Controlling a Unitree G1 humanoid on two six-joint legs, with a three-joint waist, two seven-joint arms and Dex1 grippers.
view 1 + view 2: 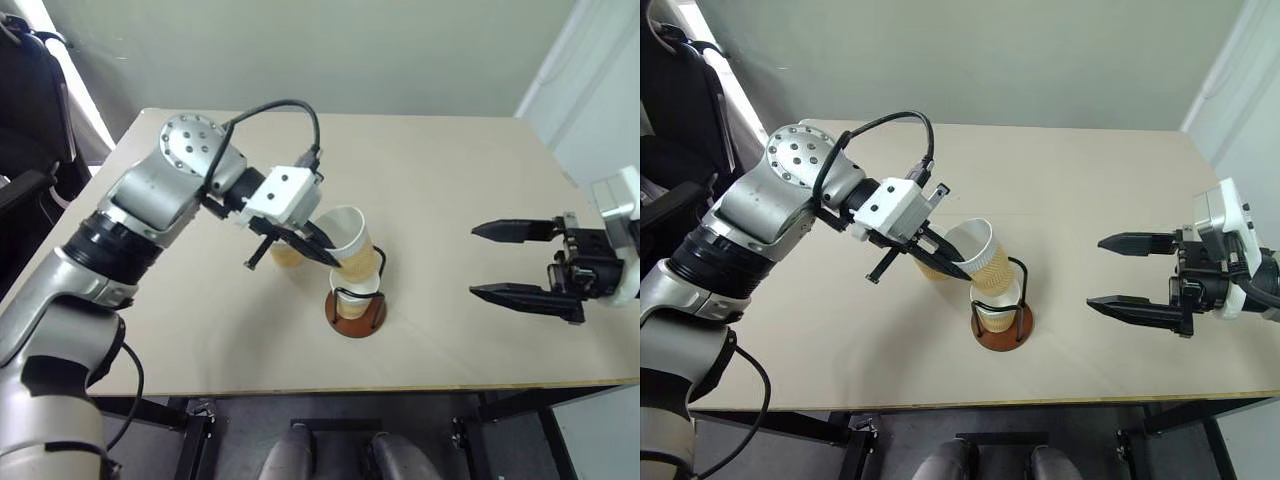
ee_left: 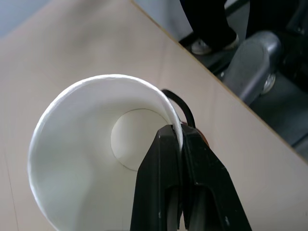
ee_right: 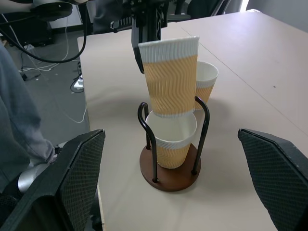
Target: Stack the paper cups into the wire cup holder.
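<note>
left gripper (image 1: pixel 325 255) clenched on rim of a cup (image 1: pixel 352 243), one finger inside, one outside; cup tilted, its base just entering the cup (image 3: pixel 172 140) that sits in the holder (image 1: pixel 356 312). third cup (image 3: pixel 204 79) stands on table (image 1: pixel 450 170) at holder's 11 o'clock, just beside, partly behind the gripper. right gripper (image 1: pixel 497 262) at holder's 3 o'clock, well apart, fingers spread wide, empty, hanging above the table.
</note>
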